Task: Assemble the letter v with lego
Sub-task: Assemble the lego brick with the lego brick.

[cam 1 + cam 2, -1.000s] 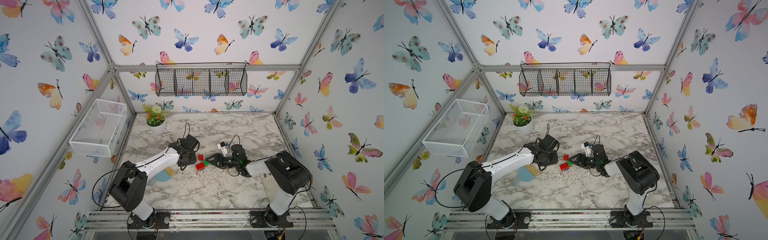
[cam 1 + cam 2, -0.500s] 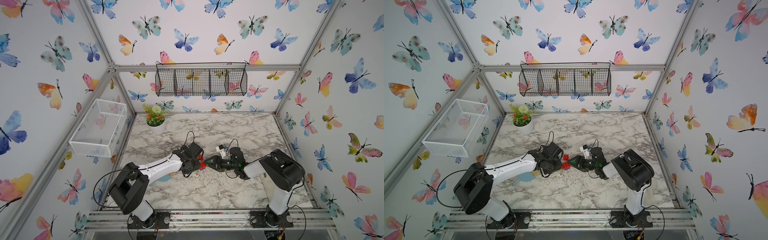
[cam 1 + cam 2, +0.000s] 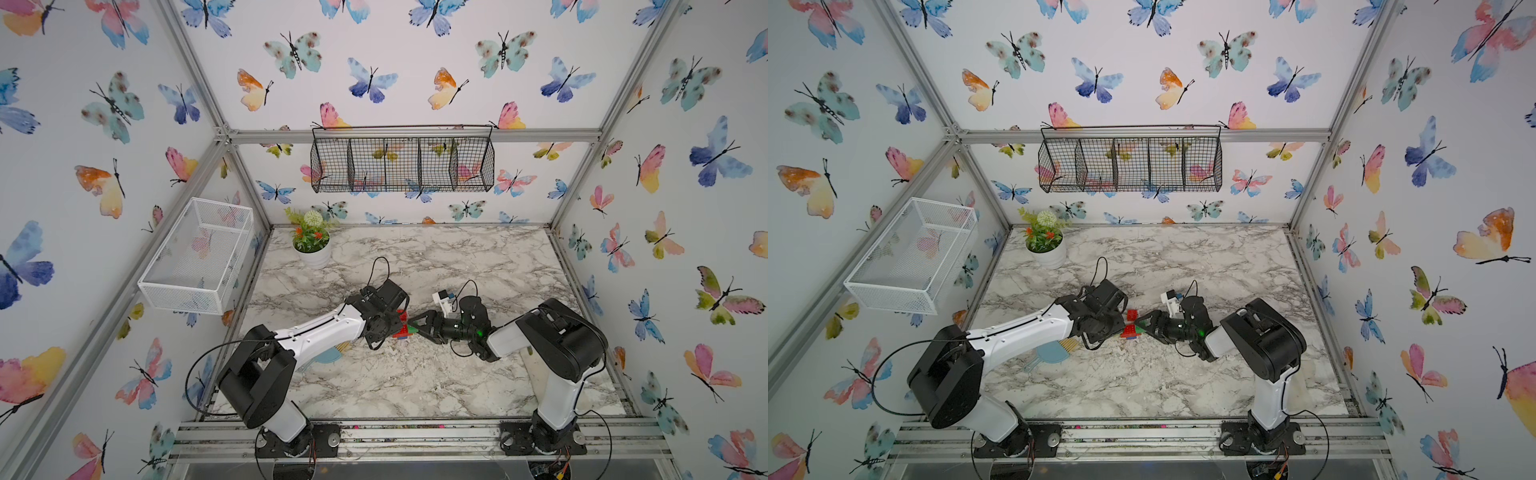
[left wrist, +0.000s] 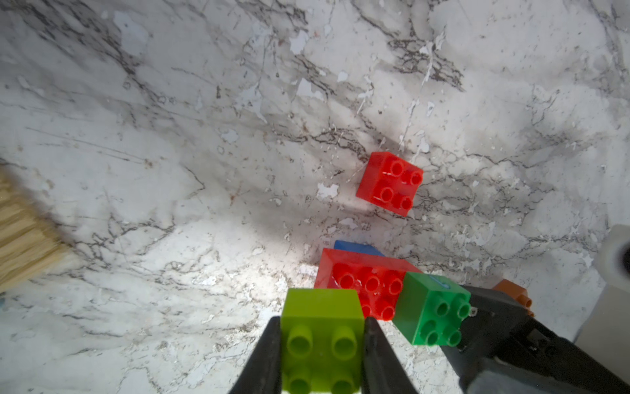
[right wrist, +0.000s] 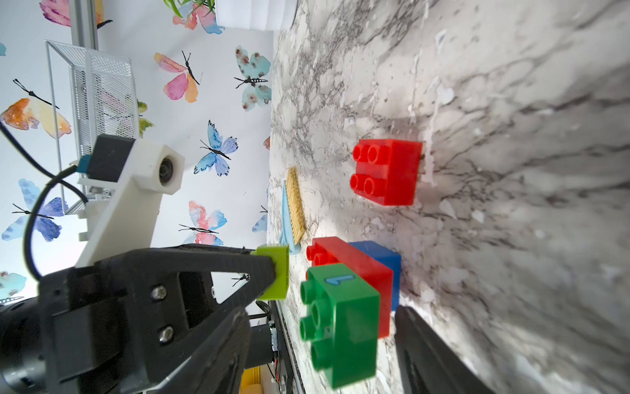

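Both arms had closed toward mid-tabletop since a second earlier. The left pincer, then set back from the bricks, now overlapped them in both top views.

Left pincer: pinching the lime brick by two opposite sides, studs toward the wrist camera. Lime brick hung over the free end of the long red brick, with a gap between them in the right wrist view.

Bricks: clustered near the middle of the tabletop. Blue brick lay on the surface with the long red brick across it. Green brick was at the long red brick's other end, overlapping it in both wrist views; could not tell whether it was seated or merely against it. Square red brick lay alone, studs up, near the cluster on its back-wall side. Orange brick was mostly hidden behind the right pincer.

Right pincer: low over the tabletop, one finger beside the cluster. Could not tell whether it pinched the green brick or stood spread around it.

Surface: white-grey marble print, scuffed, with pale chipped flecks. Brush lay under the left forearm.

Room: aluminium frame and butterfly-print walls. Black wire basket hung on the back wall, white mesh basket on the left wall. Plant stood in the back-left corner.
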Available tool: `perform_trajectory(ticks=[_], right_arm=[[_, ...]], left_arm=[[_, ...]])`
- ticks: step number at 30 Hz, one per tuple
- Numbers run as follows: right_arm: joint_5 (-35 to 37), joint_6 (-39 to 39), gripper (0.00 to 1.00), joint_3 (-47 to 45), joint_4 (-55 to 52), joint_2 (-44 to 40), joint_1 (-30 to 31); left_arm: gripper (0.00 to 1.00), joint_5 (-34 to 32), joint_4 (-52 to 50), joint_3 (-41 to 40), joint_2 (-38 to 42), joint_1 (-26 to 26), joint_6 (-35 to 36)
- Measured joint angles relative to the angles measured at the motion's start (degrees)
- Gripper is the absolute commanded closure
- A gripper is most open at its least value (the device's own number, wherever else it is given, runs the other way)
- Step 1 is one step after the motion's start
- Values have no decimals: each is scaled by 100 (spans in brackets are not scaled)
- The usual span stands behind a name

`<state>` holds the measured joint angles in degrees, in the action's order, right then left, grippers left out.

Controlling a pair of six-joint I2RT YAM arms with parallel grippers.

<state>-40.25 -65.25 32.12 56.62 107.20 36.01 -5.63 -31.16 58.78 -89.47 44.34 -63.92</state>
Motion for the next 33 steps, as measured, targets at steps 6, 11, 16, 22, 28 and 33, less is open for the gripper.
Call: perform_trajectory(ticks=[6, 11, 16, 22, 28, 33], right_arm=[[70, -153, 29, -48, 133, 149, 39], [118, -264, 32, -52, 308, 238, 81], [136, -339, 36, -52, 448, 382, 90], [149, -428, 37, -52, 662, 509, 118], [149, -461, 38, -52, 778, 577, 122], [144, -474, 39, -44, 859, 660, 136]], left_arm=[[77, -55, -57, 195, -164, -9, 116], [77, -55, -70, 251, -289, -9, 212], [77, -52, -83, 251, -387, -9, 264], [77, -52, -83, 251, -435, -9, 328], [77, -52, -81, 251, -459, -13, 372], [77, -52, -76, 262, -466, -13, 420]])
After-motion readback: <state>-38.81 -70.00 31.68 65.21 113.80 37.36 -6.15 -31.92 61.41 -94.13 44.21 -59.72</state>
